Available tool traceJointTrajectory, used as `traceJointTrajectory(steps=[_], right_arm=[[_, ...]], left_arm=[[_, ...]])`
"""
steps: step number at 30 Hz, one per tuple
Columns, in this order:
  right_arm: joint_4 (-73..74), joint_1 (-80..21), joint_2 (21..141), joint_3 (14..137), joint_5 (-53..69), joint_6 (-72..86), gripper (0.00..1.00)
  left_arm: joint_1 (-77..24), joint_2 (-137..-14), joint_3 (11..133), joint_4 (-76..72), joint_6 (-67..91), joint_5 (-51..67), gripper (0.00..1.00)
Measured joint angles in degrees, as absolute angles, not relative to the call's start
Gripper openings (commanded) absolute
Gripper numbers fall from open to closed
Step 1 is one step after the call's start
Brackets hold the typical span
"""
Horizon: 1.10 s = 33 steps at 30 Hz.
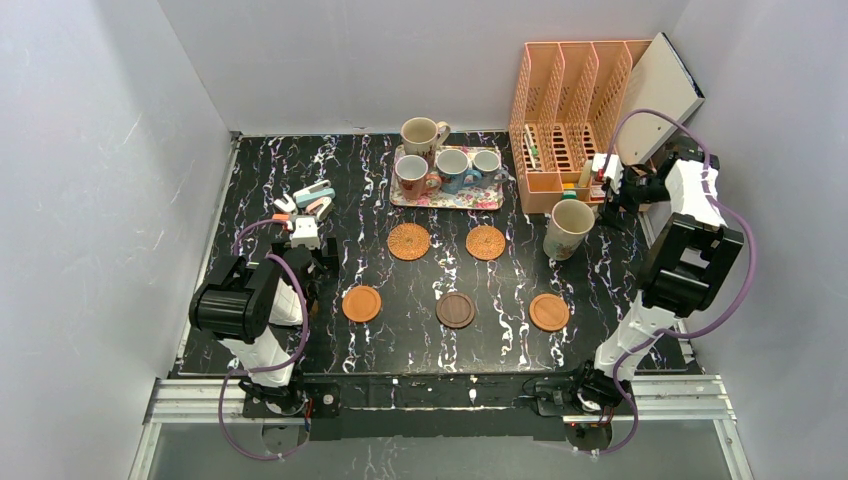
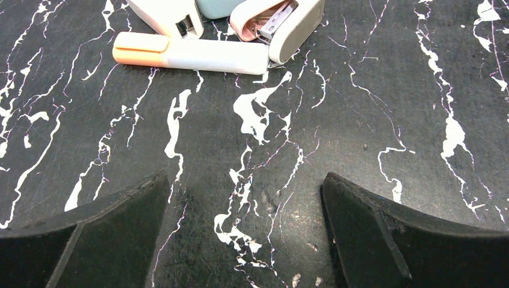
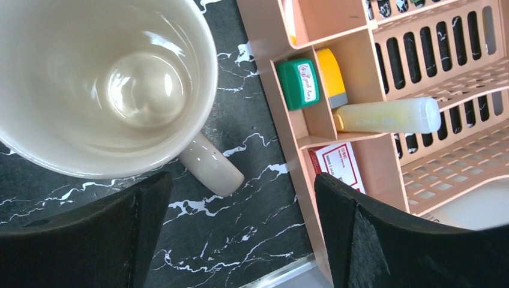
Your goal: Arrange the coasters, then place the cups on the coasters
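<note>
Right claw spread wide near glossy round cream cup.

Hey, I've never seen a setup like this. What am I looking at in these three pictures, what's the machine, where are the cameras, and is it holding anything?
These are two robot arms bolted at the near edge of a dark marbled table. The wide picture looks down from above and behind them. The other two come from a camera on each wrist; the black shapes at the bottom are that gripper's own fingers. Five coasters lie out: two woven coasters, two smooth orange coasters, one dark coaster. Three mugs stand on a floral tray, a cream mug with them, a second cream mug beside the peach organizer. The left gripper is open over bare table near a highlighter and staplers. The right gripper is open beside that second mug. Nothing is held.
</note>
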State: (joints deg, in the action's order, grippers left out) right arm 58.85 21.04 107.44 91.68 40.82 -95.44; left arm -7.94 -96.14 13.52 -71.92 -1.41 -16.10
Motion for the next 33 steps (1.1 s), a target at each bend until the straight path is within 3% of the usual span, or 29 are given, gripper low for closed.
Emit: traceJointTrajectory(steps=[21,33], right_arm=[[63.4,19.8,108.3,86.3,42.2,-102.5,0.87],[65.9,19.7,104.3,82.0,41.1,-104.8,0.69]], left_arm=[[-7.9,-96.1,13.5,-71.9,-1.4,-16.1,0.98],[-7.9,-96.1,13.5,-71.9,-1.4,-16.1,0.98]])
